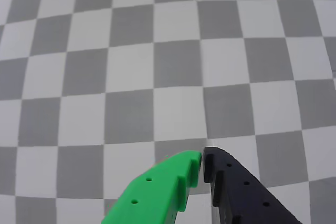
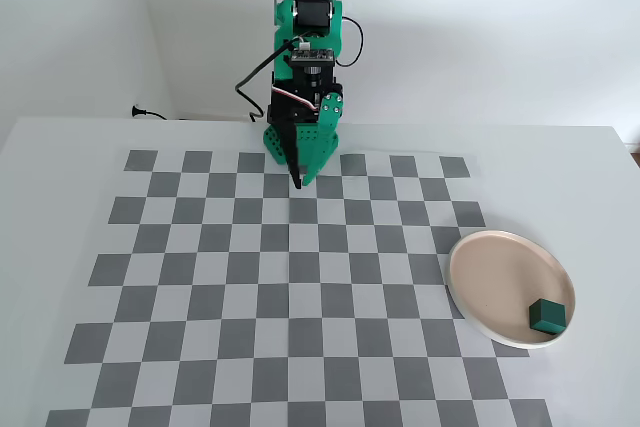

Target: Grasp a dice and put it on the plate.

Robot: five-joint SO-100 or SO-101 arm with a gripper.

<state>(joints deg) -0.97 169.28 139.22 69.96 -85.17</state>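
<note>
On the plate (image 2: 480,277), near its lower right rim, the dice (image 2: 548,315) is seated flat; well apart, the hand (image 2: 298,184) is closed, empty.

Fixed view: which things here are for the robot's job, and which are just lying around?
For the job:
- the dice, already lying on the plate
- the plate
- the gripper, shut and empty, far from the plate

Just lying about:
- the checkered mat under everything
- the black cable by the wall
</note>
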